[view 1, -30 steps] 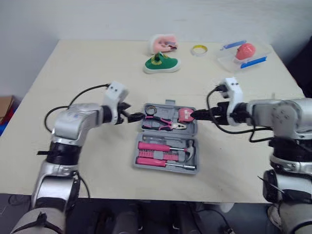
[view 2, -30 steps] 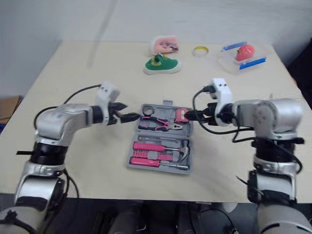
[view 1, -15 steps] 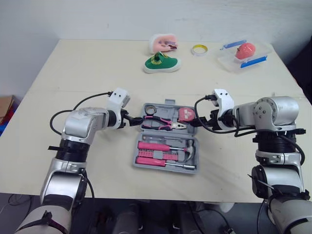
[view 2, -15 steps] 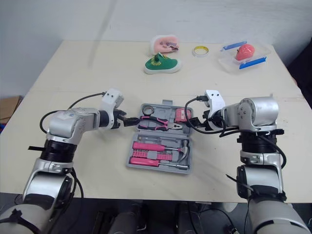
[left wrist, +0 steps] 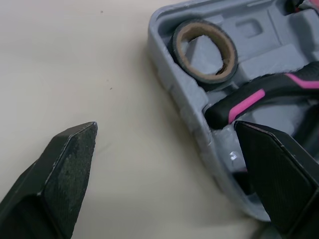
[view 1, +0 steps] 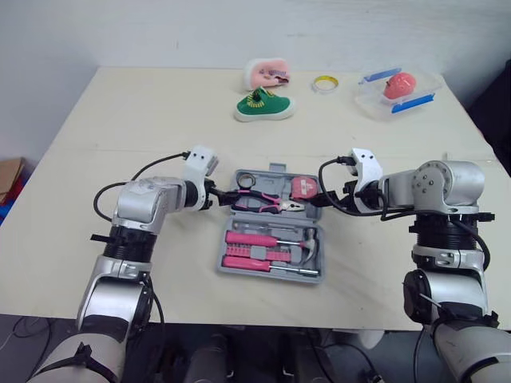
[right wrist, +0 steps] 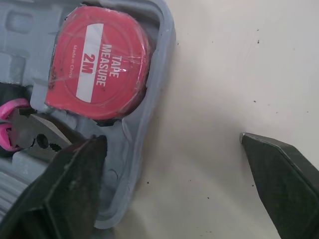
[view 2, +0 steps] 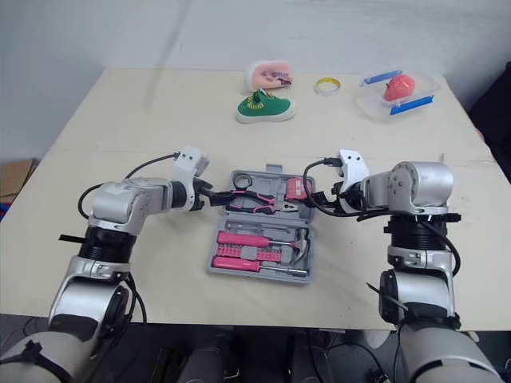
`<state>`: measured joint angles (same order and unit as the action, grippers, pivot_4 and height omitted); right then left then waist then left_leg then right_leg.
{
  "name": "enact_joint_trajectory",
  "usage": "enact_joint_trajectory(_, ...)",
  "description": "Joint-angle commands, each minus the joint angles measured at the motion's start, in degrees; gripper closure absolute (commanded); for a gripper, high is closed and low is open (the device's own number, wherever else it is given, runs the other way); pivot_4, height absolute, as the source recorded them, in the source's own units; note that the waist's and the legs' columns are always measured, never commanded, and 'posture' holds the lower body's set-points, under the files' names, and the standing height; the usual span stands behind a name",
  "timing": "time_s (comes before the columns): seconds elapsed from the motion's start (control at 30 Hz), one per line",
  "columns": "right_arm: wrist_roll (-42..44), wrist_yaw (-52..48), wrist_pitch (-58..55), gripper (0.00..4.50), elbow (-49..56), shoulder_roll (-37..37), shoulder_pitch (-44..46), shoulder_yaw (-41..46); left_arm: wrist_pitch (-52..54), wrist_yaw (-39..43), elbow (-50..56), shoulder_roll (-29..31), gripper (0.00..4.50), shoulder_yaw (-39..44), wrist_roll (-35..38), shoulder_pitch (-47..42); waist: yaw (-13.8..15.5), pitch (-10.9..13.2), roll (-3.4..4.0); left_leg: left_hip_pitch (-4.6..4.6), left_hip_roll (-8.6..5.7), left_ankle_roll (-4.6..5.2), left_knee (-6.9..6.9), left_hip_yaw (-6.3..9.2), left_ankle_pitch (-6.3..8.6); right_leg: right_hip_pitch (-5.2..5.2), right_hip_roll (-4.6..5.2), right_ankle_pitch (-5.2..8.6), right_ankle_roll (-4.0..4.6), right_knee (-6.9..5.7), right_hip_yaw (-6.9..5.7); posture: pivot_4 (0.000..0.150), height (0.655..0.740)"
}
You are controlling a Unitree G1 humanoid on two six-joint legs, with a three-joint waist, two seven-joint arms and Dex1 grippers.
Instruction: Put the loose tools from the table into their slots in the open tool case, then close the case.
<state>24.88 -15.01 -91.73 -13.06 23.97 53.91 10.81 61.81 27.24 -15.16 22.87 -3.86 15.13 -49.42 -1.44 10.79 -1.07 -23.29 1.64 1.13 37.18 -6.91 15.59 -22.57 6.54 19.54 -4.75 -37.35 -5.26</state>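
Observation:
The grey tool case (view 1: 267, 278) lies open in the middle of the table. Its far half holds a dark tape roll (left wrist: 204, 50), pink-handled pliers (view 1: 267, 202) and a red tape measure (right wrist: 102, 69). Its near half holds pink screwdrivers (view 1: 255, 239) and a hammer (view 1: 311, 243). My left gripper (view 1: 226, 195) is open at the far half's left rim, one finger (left wrist: 60, 174) over the table and the other (left wrist: 279, 169) over the pliers handle. My right gripper (view 1: 326, 194) is open astride the right rim beside the tape measure.
A green shoe (view 1: 263, 104) and a pink object (view 1: 267, 72) sit at the back centre. A yellow tape ring (view 1: 325, 81) and a clear tray (view 1: 375, 104) holding a red item lie at the back right. Bare tabletop flanks the case.
My left gripper has moved down at the case's left rim. My right gripper stays at the right rim while that arm's elbow has drawn in.

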Motion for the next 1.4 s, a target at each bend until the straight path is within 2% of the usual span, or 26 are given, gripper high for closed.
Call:
enact_joint_trajectory(0.03, 0.4, 0.0, -0.8, 1.79, -1.4, -1.1, -0.1, 0.5, -0.7, 0.8, -1.2, -0.4, 0.26, -1.2, -0.7, -0.6, -0.1, 0.0, 0.0, 0.01, 0.0, 0.0, -0.01, 0.0, 0.0, 0.0, 0.0, 0.0, 0.0, 0.0, 0.0, 0.15, 0.74)
enact_joint_trajectory(0.1, 0.4, 0.3, -0.8, 2.81, -1.8, -1.9, -0.2, 1.5, -0.5, 1.1, -1.0, -0.1, 0.89, -1.6, -0.9, -0.3, -0.1, 0.0, 0.0, 0.02, 0.0, -0.03, -0.03, 0.0, -0.02, 0.0, 0.0, 0.0, 0.0, -0.02, 0.0, 0.15, 0.74)
enact_joint_trajectory(0.2, 0.7, 0.9, -0.8, 4.29, -1.5, -3.3, -0.4, 2.6, 1.1, 1.3, 0.0, 0.1, 2.27, -0.6, -0.1, 0.2, -0.1, 0.0, 0.0, 0.01, 0.0, -0.03, -0.03, 0.0, -0.02, -0.01, 0.0, 0.0, 0.0, -0.02, 0.01, 0.15, 0.74)
enact_joint_trajectory(0.23, 1.0, 1.1, -0.8, 4.5, -1.3, -3.7, -0.6, 3.3, 1.7, 1.5, 0.6, 0.2, 2.76, -0.5, 0.3, 0.7, -0.1, 0.0, 0.0, 0.01, 0.0, -0.03, -0.02, 0.0, -0.02, 0.0, 0.0, 0.0, 0.0, -0.02, 0.01, 0.15, 0.74)
enact_joint_trajectory(0.37, 1.1, 2.3, -0.8, 4.5, -0.2, -4.9, -1.0, 6.0, 3.0, 1.6, 2.7, 0.2, 4.27, -0.5, 0.7, 1.9, -0.2, 0.0, 0.0, 0.03, 0.01, -0.04, -0.04, 0.0, -0.02, 0.0, 0.0, 0.0, 0.0, -0.03, 0.03, 0.15, 0.74)
enact_joint_trajectory(0.43, 0.6, 2.6, -0.6, 4.5, 1.0, -5.4, -1.1, 7.0, 3.3, 1.1, 3.3, -0.5, 4.33, 0.6, 1.3, 2.2, -0.2, 0.0, 0.0, 0.06, 0.01, -0.07, -0.06, 0.0, -0.04, -0.01, 0.0, 0.0, 0.0, -0.05, 0.04, 0.15, 0.74)
enact_joint_trajectory(0.5, 1.3, 1.5, 4.1, 4.5, 6.8, -6.0, -3.1, 6.5, 0.9, -0.3, 5.2, -3.2, 4.36, 6.1, 3.8, 2.7, -0.2, 0.0, 0.0, 0.08, 0.01, -0.1, -0.09, 0.0, -0.06, -0.01, 0.0, 0.01, 0.01, -0.06, 0.04, 0.15, 0.74)
enact_joint_trajectory(0.53, 1.4, -1.2, 10.5, 4.5, 11.8, -5.1, -5.6, 4.3, -3.9, -0.5, 6.6, -4.4, 4.37, 8.2, 4.2, 3.2, -0.2, 0.0, 0.0, 0.05, 0.01, -0.1, -0.1, 0.01, -0.06, -0.03, 0.0, 0.01, 0.01, -0.05, 0.05, 0.15, 0.74)
enact_joint_trajectory(0.6, 3.6, -4.5, 14.9, 4.5, 18.6, -4.9, -9.3, 3.7, -7.5, -1.3, 7.9, -5.3, 4.37, 11.2, 4.6, 4.2, -0.1, 0.0, -0.01, 0.0, 0.0, -0.1, -0.09, 0.01, -0.06, -0.06, 0.0, 0.01, 0.01, -0.02, 0.05, 0.15, 0.74)
enact_joint_trajectory(0.73, -3.5, -14.6, 37.0, 4.5, 25.1, 4.0, -19.7, -7.0, -19.4, 0.1, 9.8, -4.8, 4.37, 11.0, 2.5, 8.6, 0.0, 0.0, -0.04, -0.1, -0.08, -0.1, -0.13, -0.03, -0.05, -0.15, 0.01, -0.01, -0.02, 0.04, 0.04, 0.15, 0.74)
enact_joint_trajectory(0.83, -11.2, -18.2, 59.8, 4.5, 23.2, 7.1, -26.3, -11.6, -34.5, 1.0, 8.6, -5.1, 4.37, 10.4, -0.3, 13.1, 0.0, 0.0, -0.06, -0.09, -0.1, -0.08, -0.18, -0.13, -0.03, -0.13, -0.01, -0.05, -0.1, 0.37, 0.04, 0.15, 0.74)
enact_joint_trajectory(0.93, -18.7, -17.9, 77.1, 4.5, 18.2, 9.0, -30.8, -15.2, -45.7, 2.6, 6.0, -3.5, 4.37, 7.7, -3.8, 16.5, -0.1, 0.1, -0.09, -0.03, -0.08, -0.08, -0.19, -0.23, -0.03, -0.14, -0.02, -0.06, -0.11, 0.46, -0.02, 0.15, 0.74)
enact_joint_trajectory(1.03, -23.4, -18.3, 89.2, 4.5, 12.9, 10.7, -32.9, -17.5, -55.3, 5.1, 3.7, -1.5, 4.37, 4.7, -7.0, 18.9, -0.1, 0.1, -0.09, 0.04, -0.03, -0.07, -0.16, -0.29, -0.03, -0.13, -0.03, -0.06, -0.11, 0.42, -0.09, 0.15, 0.74)
enact_joint_trajectory(1.13, -28.8, -14.5, 103.4, 4.5, 5.5, 11.7, -33.1, -17.9, -66.6, 3.4, 0.1, -0.3, 4.37, 4.5, -10.0, 21.1, -0.1, 0.1, -0.1, 0.15, 0.01, -0.07, -0.1, -0.3, -0.03, -0.04, -0.03, -0.07, -0.09, 0.38, -0.08, 0.15, 0.74)
enact_joint_trajectory(1.27, -33.0, -11.6, 115.2, 4.5, -0.5, 11.7, -33.8, -18.8, -79.1, 4.5, -4.7, 1.3, 4.37, 4.2, -12.2, 23.0, -0.2, 0.1, -0.1, 0.24, 0.03, -0.06, -0.09, -0.24, -0.03, 0.06, -0.01, -0.08, -0.08, 0.39, 0.0, 0.15, 0.74)
enact_joint_trajectory(1.4, -34.1, -10.8, 120.2, 4.5, -3.2, 11.7, -35.3, -19.2, -82.0, 6.5, -4.9, 2.7, 4.37, 3.8, -11.4, 24.6, -0.3, 0.1, -0.09, 0.26, 0.07, -0.06, -0.1, -0.24, -0.03, 0.07, -0.01, -0.07, -0.06, 0.37, 0.02, 0.15, 0.74)
